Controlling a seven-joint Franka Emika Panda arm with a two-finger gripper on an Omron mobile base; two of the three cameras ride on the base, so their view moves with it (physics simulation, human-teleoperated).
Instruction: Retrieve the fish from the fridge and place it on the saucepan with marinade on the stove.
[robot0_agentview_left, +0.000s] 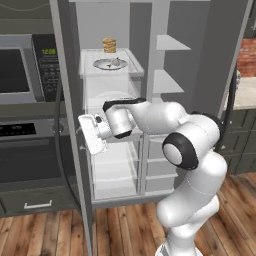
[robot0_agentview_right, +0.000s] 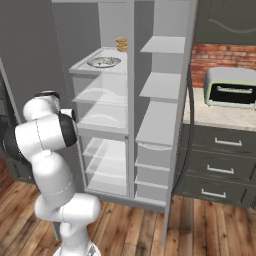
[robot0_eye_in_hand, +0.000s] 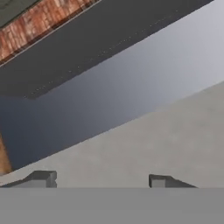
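Note:
The fridge stands with both doors open, its white shelves exposed. On the upper left shelf lies a grey plate with the fish, a small pale grey piece, on it; the same plate appears from the right side. My gripper hangs at mid-shelf height against the edge of the left door, well below the fish. In the hand view the gripper is open, with the fingertips apart and nothing between them, facing a flat grey surface. The saucepan, marinade and stove are out of view.
Tan stacked rounds sit behind the plate. A microwave and oven stand left of the fridge. On the right are a counter with a toaster oven, dark drawers and a brick wall. The door's dark handle curves beside my hand.

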